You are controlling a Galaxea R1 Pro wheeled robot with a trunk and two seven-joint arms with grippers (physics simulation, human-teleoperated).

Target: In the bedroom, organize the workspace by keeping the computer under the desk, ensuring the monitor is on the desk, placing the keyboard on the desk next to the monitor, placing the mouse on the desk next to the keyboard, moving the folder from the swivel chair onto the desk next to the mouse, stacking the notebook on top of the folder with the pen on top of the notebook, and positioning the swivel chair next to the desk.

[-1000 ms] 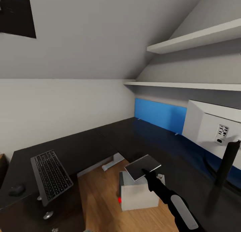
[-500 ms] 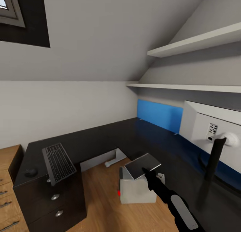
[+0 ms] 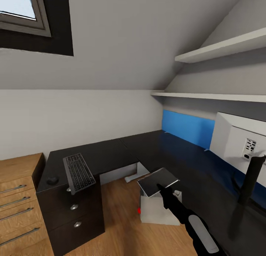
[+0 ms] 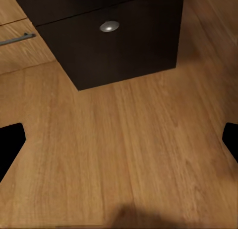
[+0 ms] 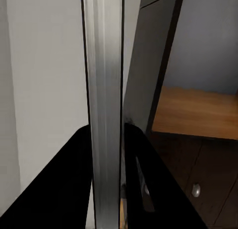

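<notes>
No writing is legible anywhere. The right end effector [image 3: 159, 189] is clamped on the small dark rectangular notebook [image 3: 157, 182], held above the pale grey box-shaped computer tower [image 3: 157, 211] at 6 o'clock. The left end effector [image 4: 119, 139] hangs apart over open light wood plank floor [image 4: 124, 154]; the slim dark grey keyboard [image 3: 78, 172] overhangs the edge of the L-shaped black table [image 3: 122, 152] at 9 o'clock.

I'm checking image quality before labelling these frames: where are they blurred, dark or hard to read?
Head view: evenly lit and sharp; the black desk reads as a near-uniform dark mass, and the keyboard keys are fine and their labels illegible. Left wrist view: soft floor texture, a dim shadow at the lower edge. Right wrist view: the notebook edge sits very close, streaky and blurred.
</notes>
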